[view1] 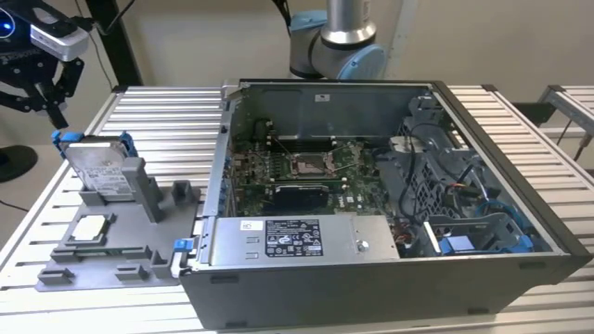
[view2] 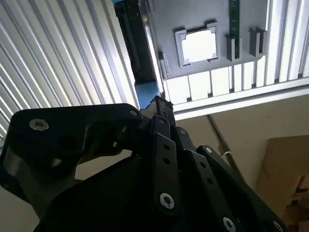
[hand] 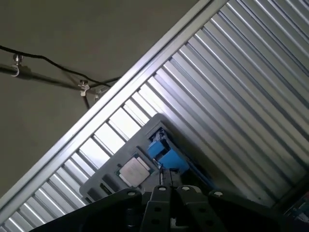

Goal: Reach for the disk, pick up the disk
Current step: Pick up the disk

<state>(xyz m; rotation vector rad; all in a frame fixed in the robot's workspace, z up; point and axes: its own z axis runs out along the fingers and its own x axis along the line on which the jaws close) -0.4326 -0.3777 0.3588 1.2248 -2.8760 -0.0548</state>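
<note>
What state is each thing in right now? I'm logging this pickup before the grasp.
disk: upright in the grey holder, not lifted.
gripper: shut, empty, close above the disk's blue rail.
processor chip: lying flat in the holder.
computer case: side open, interior exposed.

Showing in the exterior view: one disk (view1: 97,170), one square chip (view1: 90,227), one grey fixture (view1: 139,268), one open computer case (view1: 371,292), one power supply (view1: 292,240), one slatted table (view1: 167,118), one robot arm (view1: 339,35) and one tool (view1: 54,115).
</note>
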